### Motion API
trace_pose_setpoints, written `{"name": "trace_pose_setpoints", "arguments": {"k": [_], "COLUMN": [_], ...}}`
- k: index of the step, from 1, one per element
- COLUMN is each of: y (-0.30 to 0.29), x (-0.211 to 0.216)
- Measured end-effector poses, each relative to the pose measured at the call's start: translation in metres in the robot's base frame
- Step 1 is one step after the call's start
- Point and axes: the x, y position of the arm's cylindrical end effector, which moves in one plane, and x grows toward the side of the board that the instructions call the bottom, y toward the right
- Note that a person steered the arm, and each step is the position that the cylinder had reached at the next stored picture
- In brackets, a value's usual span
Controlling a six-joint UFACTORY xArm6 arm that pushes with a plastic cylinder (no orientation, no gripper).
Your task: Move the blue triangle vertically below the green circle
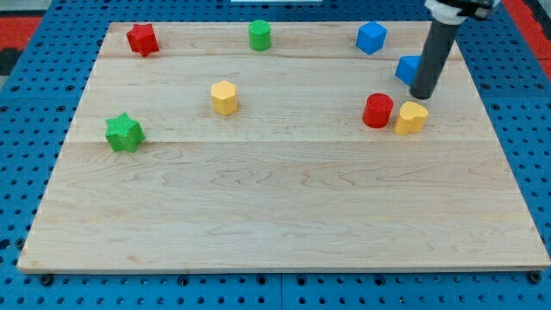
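Touching my tip (424,95); blue triangle (407,69) behind.

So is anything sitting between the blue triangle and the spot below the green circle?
Nothing visible blocks it. The blue triangle lies at the view's right, touching my tip. The board under the green circle is bare; the yellow hexagon sits slightly left of that spot, and the red cylinder lies below the path.

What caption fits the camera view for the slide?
My tip rests against the blue triangle at the board's right, far from the green circle at the view's top.
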Motion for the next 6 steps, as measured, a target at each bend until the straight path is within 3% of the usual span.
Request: {"name": "trace_pose_setpoints", "arguments": {"k": [2,4,6], "y": [0.047,-0.202,-0.305], "x": [-0.040,-0.054,-0.063]}}
